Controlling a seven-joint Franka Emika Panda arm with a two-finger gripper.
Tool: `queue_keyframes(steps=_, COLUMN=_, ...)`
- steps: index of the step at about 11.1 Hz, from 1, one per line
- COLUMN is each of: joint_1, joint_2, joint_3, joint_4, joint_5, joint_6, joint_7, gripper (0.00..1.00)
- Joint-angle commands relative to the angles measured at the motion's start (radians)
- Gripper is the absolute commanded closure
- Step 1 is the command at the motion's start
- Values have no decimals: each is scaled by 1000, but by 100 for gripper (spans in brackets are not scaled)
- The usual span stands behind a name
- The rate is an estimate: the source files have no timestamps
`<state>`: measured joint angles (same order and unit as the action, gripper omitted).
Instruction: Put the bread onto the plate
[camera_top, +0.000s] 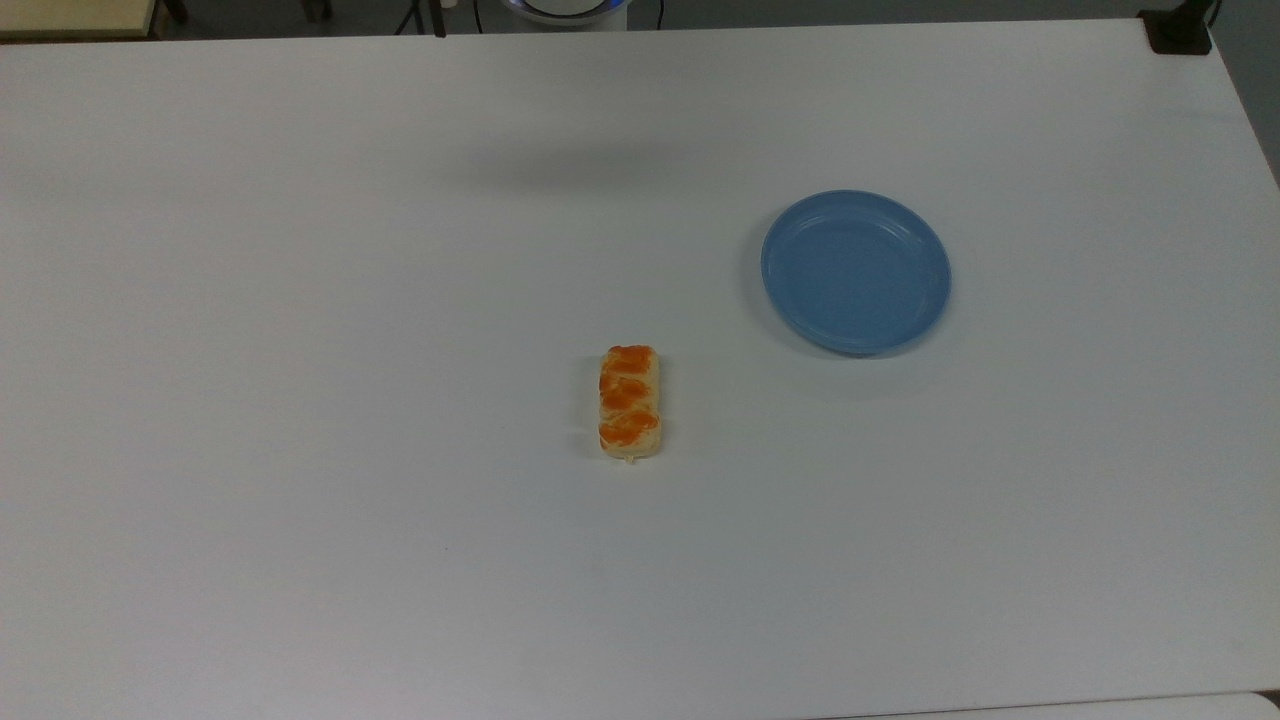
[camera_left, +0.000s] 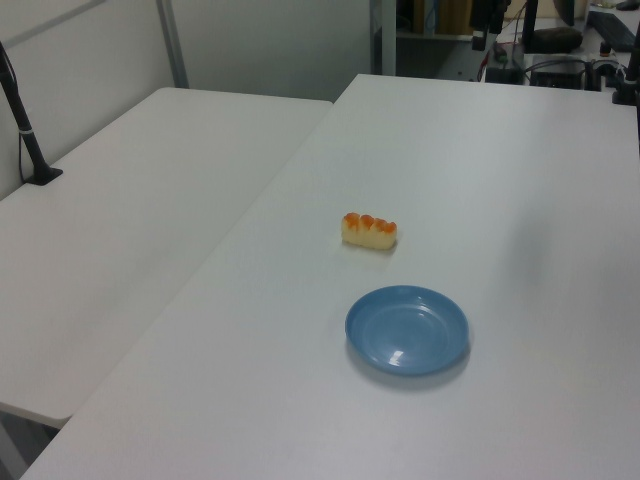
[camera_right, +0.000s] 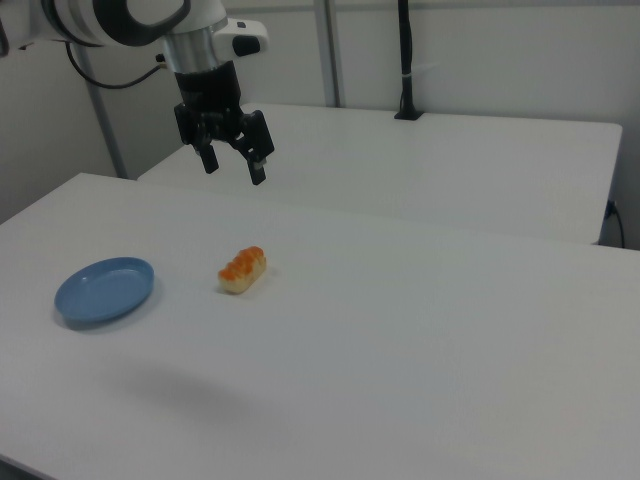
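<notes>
Below the gripper (camera_right: 233, 164), whose fingers hung spread and empty in the right view, the bread (camera_right: 242, 270) lay on the table (camera_right: 420, 330), apart from the plate (camera_right: 104, 290)

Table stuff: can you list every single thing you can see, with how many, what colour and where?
bread: one, pale tan with three orange-brown bumps, lying on the table near its middle, apart from the plate
plate: one, blue, nothing on it, to the bread's right in the top view
table: one, white, under both things
second table: one, white, beside the first, on the left view's left
black post: one, standing on the second table
cables and gear: several, dark, past the table's far end in the left view
arm: one, white and black
pincer: one, black, open, in the air above the table, holding nothing
</notes>
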<state>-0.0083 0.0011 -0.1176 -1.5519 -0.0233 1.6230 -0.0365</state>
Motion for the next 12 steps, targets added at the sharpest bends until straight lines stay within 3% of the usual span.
queue_keyframes(steps=1, joint_1=14, joint_2=2, joint_3=-5, joint_4=-16, joint_5=14, joint_6=26, joint_7=-28, gripper=0)
queue_keyframes(steps=8, joint_1=13, joint_2=4, joint_3=-5, joint_4=-13, joint_5=0, joint_6=23, joint_7=-33, gripper=0)
queue_keyframes(steps=12, joint_1=11, joint_2=63, joint_3=-2, joint_4=-14, joint_5=-33, joint_6=69, joint_7=-34, gripper=0)
